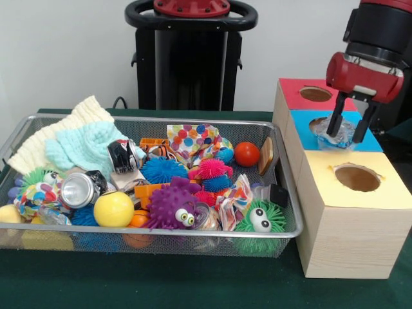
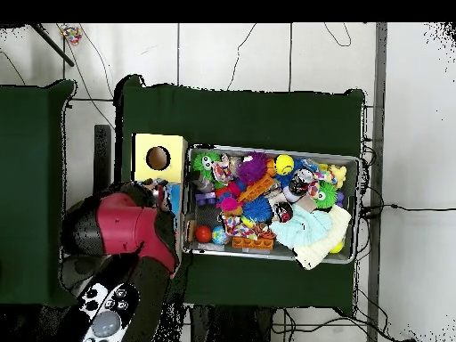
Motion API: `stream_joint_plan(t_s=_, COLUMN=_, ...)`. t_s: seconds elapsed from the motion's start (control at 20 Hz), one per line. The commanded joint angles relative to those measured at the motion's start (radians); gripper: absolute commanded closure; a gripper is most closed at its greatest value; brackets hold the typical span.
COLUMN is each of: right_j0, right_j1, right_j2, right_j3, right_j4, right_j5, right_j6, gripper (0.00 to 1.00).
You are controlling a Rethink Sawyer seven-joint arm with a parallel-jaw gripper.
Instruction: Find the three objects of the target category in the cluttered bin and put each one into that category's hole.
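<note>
Nearest me, the wire bin brims with toys. To the right of it the gripper hangs over the blue box's hole, jaws closed on a crumpled clear plastic piece. Released off-centre, I reckon the plastic could snag on the rim and stay perched there.

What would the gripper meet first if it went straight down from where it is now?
The gripper points down at the blue box top, holding a clear crumpled plastic piece over the hole. Going on, the plastic would probably enter the hole or touch its rim first; depth is unclear.
</note>
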Motion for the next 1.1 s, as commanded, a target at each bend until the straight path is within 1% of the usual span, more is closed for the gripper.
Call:
stream_joint_plan(t_s=0.05, right_j0=-0.063, right_j1=0.063, right_j2=0.180, right_j3=0.141, right_j4=0.014, right_j5=-0.079, right_j6=0.204, gripper=1.00)
stream_joint_plan(t_s=0.3, right_j0=-0.065, right_j1=0.066, right_j2=0.182, right_j3=0.147, right_j4=0.025, right_j5=-0.086, right_j6=0.214, gripper=1.00)
stream_joint_plan(t_s=0.35, right_j0=-0.066, right_j1=0.066, right_j2=0.183, right_j3=0.147, right_j4=0.027, right_j5=-0.087, right_j6=0.215, gripper=0.00)
stream_joint_plan(t_s=0.65, right_j0=-0.063, right_j1=0.067, right_j2=0.167, right_j3=0.135, right_j4=0.028, right_j5=-0.078, right_j6=0.211, gripper=0.00)
stream_joint_plan(t_s=1.0, right_j0=-0.062, right_j1=0.055, right_j2=0.150, right_j3=0.141, right_j4=0.022, right_j5=-0.060, right_j6=0.202, gripper=0.00)
stream_joint_plan(t_s=1.1, right_j0=-0.066, right_j1=0.058, right_j2=0.153, right_j3=0.143, right_j4=0.020, right_j5=-0.069, right_j6=0.201, gripper=0.00)
